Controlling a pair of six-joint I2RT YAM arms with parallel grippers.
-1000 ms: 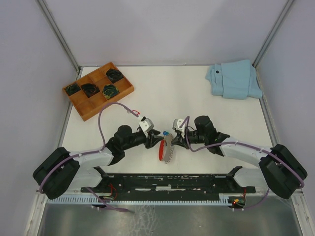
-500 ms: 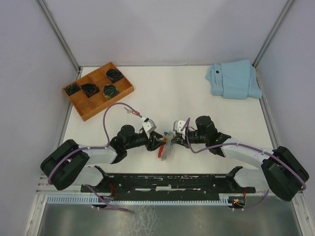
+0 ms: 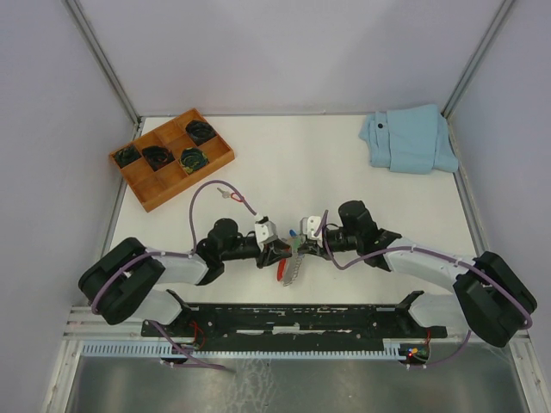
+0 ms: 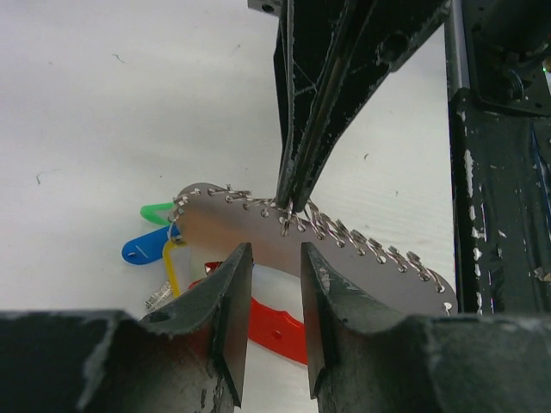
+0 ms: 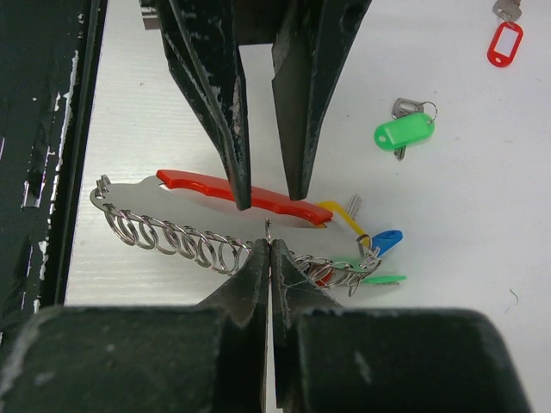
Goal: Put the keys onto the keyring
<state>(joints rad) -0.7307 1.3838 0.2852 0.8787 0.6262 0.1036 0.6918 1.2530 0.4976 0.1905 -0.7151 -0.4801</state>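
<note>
Where the two arms meet near the front of the table (image 3: pixel 301 163), the keyring (image 3: pixel 293 265) is held up off the table between both hands.

Right hand (image 5: pixel 269 247): fingers pressed together, pinching one wire loop on the edge of the grey ridged strap (image 4: pixel 344 258).

Left hand (image 4: pixel 275 267): fingers apart, with a clear gap between them. Its tips are down at the red curved band (image 5: pixel 207 182), side by side along it. I cannot tell whether they press on it.

A blue tag (image 4: pixel 145 249), a green tag (image 4: pixel 157 212) and a yellow tag (image 4: pixel 172 267) are bunched at one end of the strap.

Keys, both off the ring and flat on the table:
- The green-tagged key (image 5: pixel 405 131) lies near the bunched end but clear of it.
- The red-tagged key (image 5: pixel 504 39) lies farther out, at the corner of the right wrist view.

Far left there is a wooden tray (image 3: pixel 164 188) with dark coiled items (image 3: pixel 195 158) in several compartments. Far right there is a folded light-blue cloth (image 3: pixel 409 138). Both are well apart from the hands.
</note>
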